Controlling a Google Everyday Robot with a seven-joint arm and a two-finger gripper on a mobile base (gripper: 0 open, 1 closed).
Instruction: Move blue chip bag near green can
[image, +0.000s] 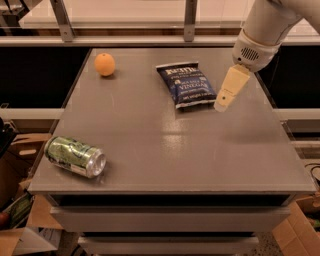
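A grey bench (200, 165) fills most of the frame, seen from above its near edge. The blue chip bag (186, 85) lies flat on it in the upper middle of the frame, label side up with the white lettering showing, turned slightly so that its lower end swings toward the right. The gripper (223, 101) hangs at the upper right, just beside the bag's lower right corner. Its cream-coloured end slopes down and to the left from a rounded white wrist (252, 50), and its tip sits low over the bench surface close to the bag's edge; whether it touches the bag cannot be told. From this angle it reads as one pale shape, so whether it is parted or closed cannot be told either. The white arm (270, 20) behind it leaves the frame at the top right corner. The green can (75, 156) lies on its side at the lower left of the frame, near the bench's front left corner, one silver end turned toward the lower right, well apart from the bag. A round orange fruit (104, 64) sits on the bench at the upper left, to the left of the bag and apart from it. Cardboard boxes (22, 150) show on the floor beyond the bench's left edge.
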